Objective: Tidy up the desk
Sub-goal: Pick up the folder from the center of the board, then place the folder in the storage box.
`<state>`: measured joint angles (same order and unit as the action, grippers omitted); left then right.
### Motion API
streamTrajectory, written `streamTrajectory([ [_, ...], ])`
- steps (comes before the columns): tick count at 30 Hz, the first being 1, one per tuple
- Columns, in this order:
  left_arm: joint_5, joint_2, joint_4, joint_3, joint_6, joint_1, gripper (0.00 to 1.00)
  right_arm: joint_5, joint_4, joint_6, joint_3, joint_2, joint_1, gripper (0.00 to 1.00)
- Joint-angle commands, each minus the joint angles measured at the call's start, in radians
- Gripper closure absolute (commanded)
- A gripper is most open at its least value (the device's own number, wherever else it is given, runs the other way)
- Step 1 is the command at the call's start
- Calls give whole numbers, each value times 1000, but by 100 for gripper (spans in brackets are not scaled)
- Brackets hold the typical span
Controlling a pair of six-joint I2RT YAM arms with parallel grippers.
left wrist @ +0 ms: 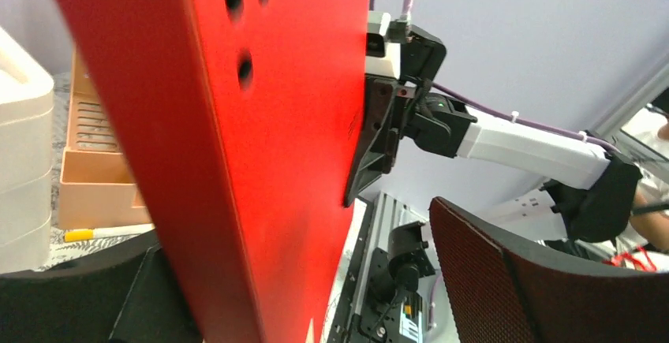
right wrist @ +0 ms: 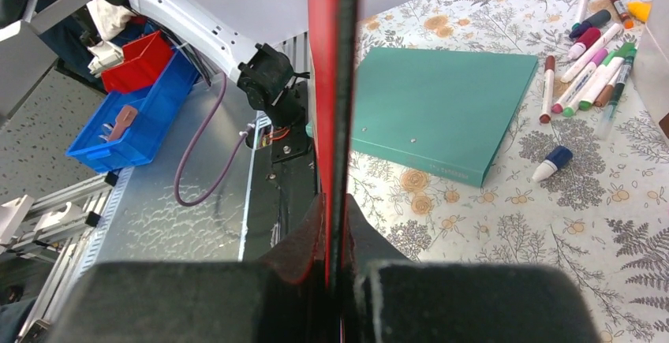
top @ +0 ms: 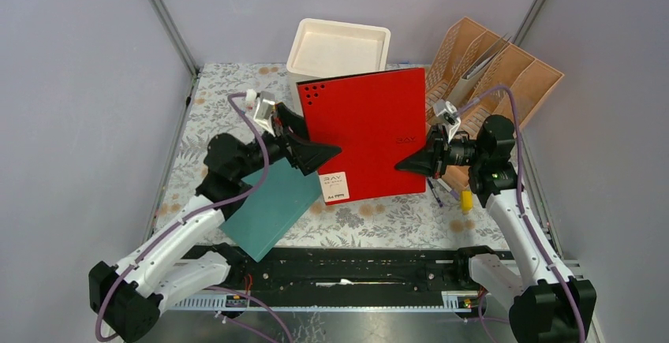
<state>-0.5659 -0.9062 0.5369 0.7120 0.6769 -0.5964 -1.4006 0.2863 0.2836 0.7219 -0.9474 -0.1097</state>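
Worktop (top: 379, 221) lies beneath the red folder (top: 367, 134): a pale cloth printed with grey-green ferns and orange flowers, with metal rails along its edges. The red folder is held upright with its cover facing the top camera; I cannot tell whether its bottom edge touches the cloth. A white sticker at its lower left corner reads "RAY", and the smaller lines under that are too fine for me to read. The same word is stamped faintly into the cover near the right edge. The cover looks smooth and stiff, with a cluster of round holes in its upper left corner.

My right pincer (top: 404, 165) is clenched on the red folder's right edge; its wrist camera shows the thin edge pinched between both fingers. My left pincer (top: 319, 147) is released at the folder's left edge: its fingers straddle the cover, and the textured pad (left wrist: 505, 280) stands clear of it.

Below and left of the red folder, a teal folder (top: 272, 205) lies flat on the cloth, with faint spine lettering I cannot read. Behind the red folder sits a white rectangular tray (top: 341, 26) with rounded corners. To the folder's right stands a tan file rack (top: 513, 75) with lattice-cut sides and slanted slots, one holding a flat grey sheet (top: 483, 61). A yellow marker (top: 465, 199) lies just right of the folder's lower corner. In the right wrist view, loose felt pens (right wrist: 588, 63) and a blue-and-white cap (right wrist: 552, 163) lie beyond the teal folder.
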Motion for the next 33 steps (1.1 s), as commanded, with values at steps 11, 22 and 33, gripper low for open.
streamTrajectory([
  [11, -288, -115, -613, 445, -354, 9, 26, -17, -36, -84, 57, 11, -1, 100],
  [22, -304, -93, -649, 464, -372, 24, 51, -14, -43, -90, 57, 6, -1, 100],
  [33, -361, -62, -649, 451, -369, 55, 45, -19, -44, -92, 59, -1, -1, 100],
])
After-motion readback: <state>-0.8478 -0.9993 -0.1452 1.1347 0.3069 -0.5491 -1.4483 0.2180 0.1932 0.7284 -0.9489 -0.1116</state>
